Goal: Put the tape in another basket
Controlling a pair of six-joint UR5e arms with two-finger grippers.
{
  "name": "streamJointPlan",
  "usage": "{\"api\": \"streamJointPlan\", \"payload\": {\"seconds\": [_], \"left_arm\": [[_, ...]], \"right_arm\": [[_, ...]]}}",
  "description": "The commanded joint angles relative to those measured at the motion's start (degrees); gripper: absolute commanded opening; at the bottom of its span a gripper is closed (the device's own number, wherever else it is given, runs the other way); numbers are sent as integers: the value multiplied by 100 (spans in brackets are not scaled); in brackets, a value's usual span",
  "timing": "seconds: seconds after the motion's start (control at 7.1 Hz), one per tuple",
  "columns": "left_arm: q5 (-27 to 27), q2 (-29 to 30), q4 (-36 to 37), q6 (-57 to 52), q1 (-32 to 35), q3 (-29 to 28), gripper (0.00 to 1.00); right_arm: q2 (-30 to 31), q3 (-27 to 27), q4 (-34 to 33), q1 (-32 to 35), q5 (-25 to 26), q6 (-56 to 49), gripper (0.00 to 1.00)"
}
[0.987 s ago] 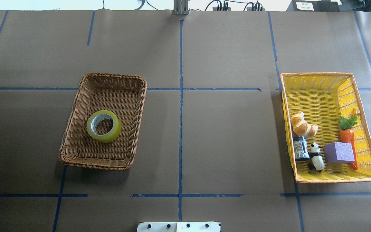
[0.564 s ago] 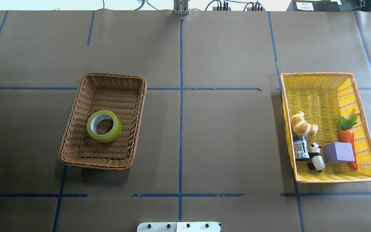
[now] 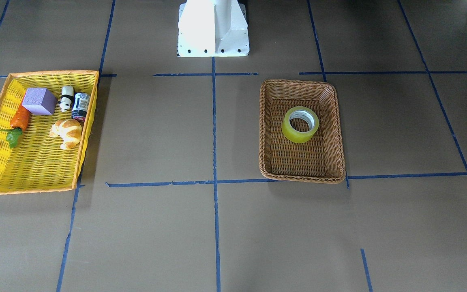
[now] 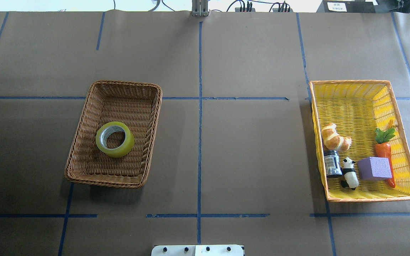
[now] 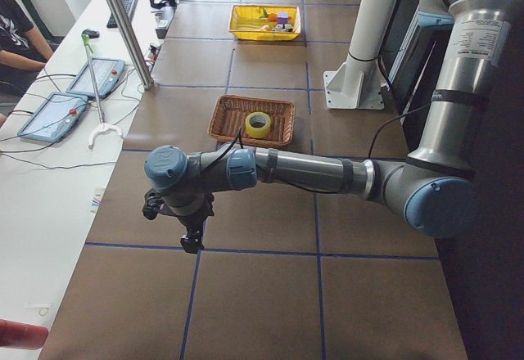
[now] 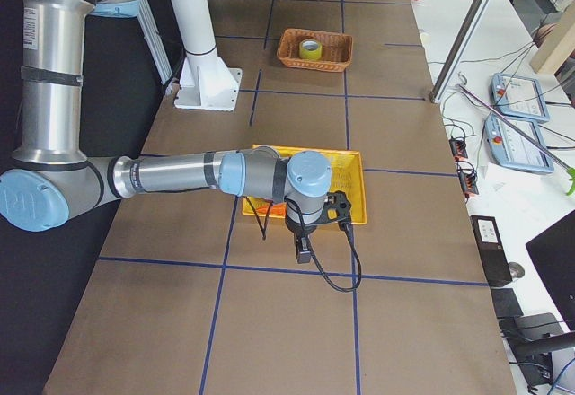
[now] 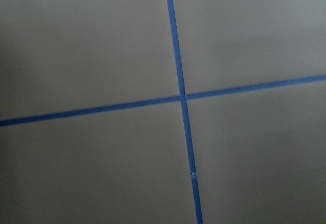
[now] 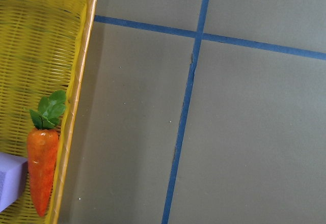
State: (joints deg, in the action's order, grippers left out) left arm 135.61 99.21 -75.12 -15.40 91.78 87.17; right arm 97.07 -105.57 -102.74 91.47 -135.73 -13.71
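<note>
The tape (image 4: 120, 150), a yellow-green roll with a grey core, lies flat in the brown wicker basket (image 4: 114, 183) on the table's left half. Both also show in the front view, the tape (image 3: 298, 136) inside the basket (image 3: 302, 178). My left gripper (image 5: 191, 241) shows only in the left side view, hanging over bare table well away from the basket (image 5: 233, 106). My right gripper (image 6: 304, 253) shows only in the right side view, just beside the yellow basket (image 6: 346, 188). I cannot tell whether either is open or shut.
The yellow orange-rimmed basket (image 4: 351, 99) on the right holds a croissant (image 4: 335, 138), a dark jar (image 4: 332, 163), a panda figure (image 4: 349, 173), a purple block (image 4: 374, 168) and a carrot (image 4: 384, 151). Its rim (image 8: 76, 107) shows in the right wrist view. The robot's white base (image 3: 213, 28) stands mid-table.
</note>
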Motion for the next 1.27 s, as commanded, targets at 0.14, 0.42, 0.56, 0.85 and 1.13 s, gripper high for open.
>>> {"api": "streamJointPlan", "payload": {"seconds": [0.14, 0.42, 0.56, 0.85, 1.13], "left_arm": [[18, -894, -12, 213, -195, 994, 100], [-8, -894, 32, 230, -195, 1074, 100], [-8, -929, 32, 265, -187, 1152, 100], [44, -1113, 23, 527, -195, 1170, 100], [18, -1123, -38, 714, -187, 1162, 100]], "right_arm": [[-65, 27, -1, -86, -76, 167, 100], [-22, -25, -9, -77, -76, 167, 100], [31, -8, -9, -77, -76, 167, 100], [-47, 19, -18, -129, -67, 254, 100], [-118, 19, 26, -235, -67, 536, 100]]}}
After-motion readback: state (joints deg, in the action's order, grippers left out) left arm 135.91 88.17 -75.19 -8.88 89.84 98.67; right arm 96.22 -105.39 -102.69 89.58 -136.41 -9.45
